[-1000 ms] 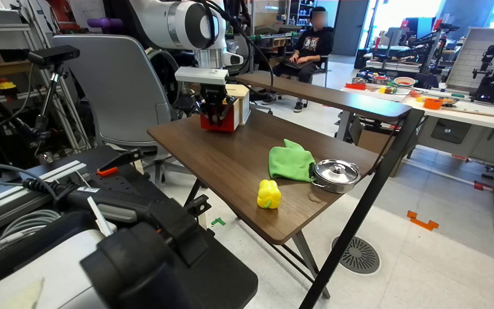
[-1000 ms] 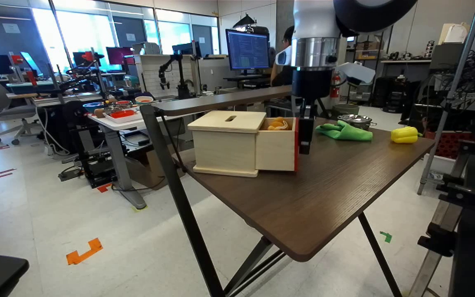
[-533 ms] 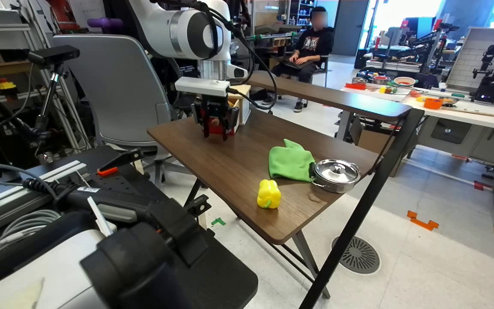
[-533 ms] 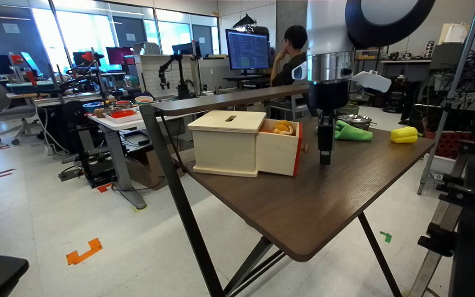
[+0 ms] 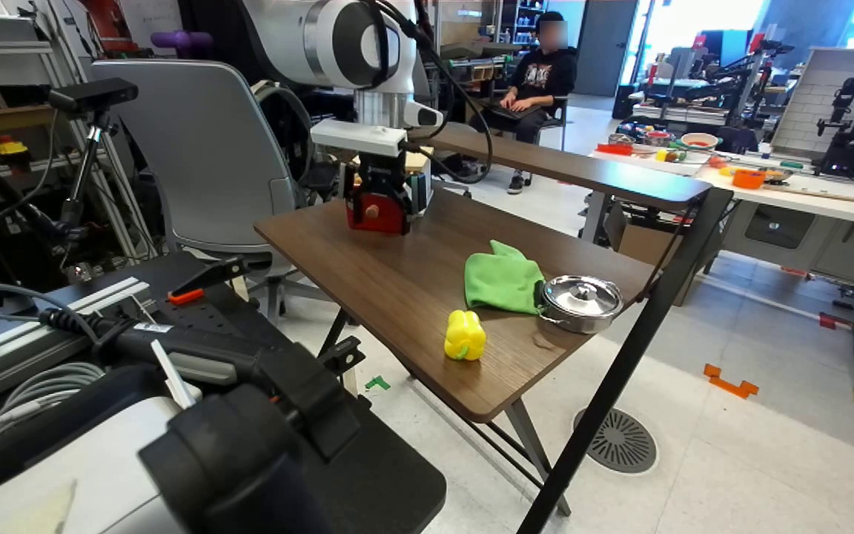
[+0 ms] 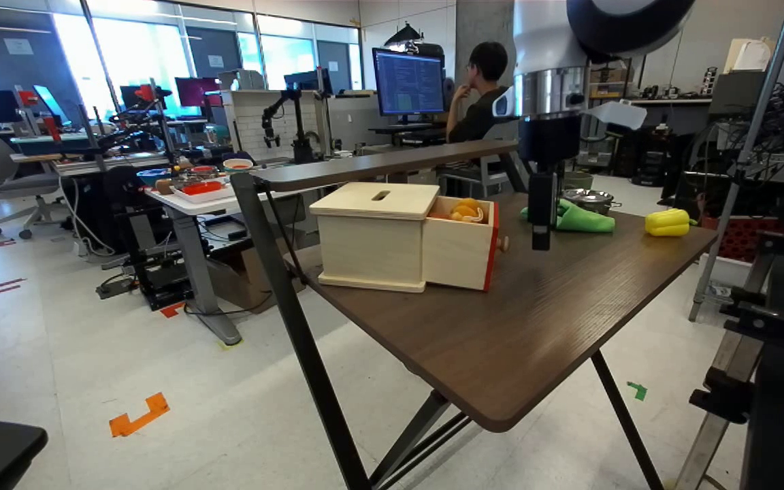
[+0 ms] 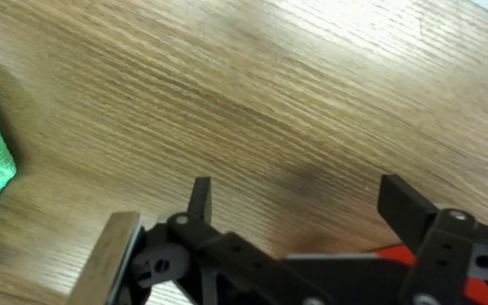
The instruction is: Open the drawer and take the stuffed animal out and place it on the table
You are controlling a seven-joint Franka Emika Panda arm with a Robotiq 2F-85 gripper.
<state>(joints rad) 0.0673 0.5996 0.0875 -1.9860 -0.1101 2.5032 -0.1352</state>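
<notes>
The drawer [image 6: 459, 255] stands open, jutting from its pale wooden box [image 6: 371, 252] on the dark brown counter [image 5: 412, 274], its red front [image 5: 388, 221] dipping slightly. In it sits the orange stuffed animal [image 6: 467, 209], its top showing above the drawer's wall in an exterior view; the wall hides how deep it reaches and what may lie under it. The wooden box wears a flat lid [image 6: 358, 197] with an oblong slot, so its own inside is covered.

The fingers [image 7: 405, 207] are spread wide and hold nothing: in the wrist view the counter's wood grain shows between their tips. They hang above the counter in front of the drawer, apart from its round wooden knob [image 6: 503, 243] in an exterior view.

Farther along the counter, a metal pot [image 5: 583, 319] stands upright with its shiny cover [image 5: 583, 293] on, its contents out of sight. Just beside the pot lies a crumpled green cloth [image 5: 502, 280], which also enters at the left edge of the wrist view. A yellow pepper [image 5: 465, 335] rests near the counter's edge, well apart from the drawer.

On the white workbenches [image 5: 672, 166] beyond are small containers, among them a pale bowl [image 5: 703, 148] with something reddish in it and an orange tub [image 5: 748, 179] whose inside is too small to make out.
</notes>
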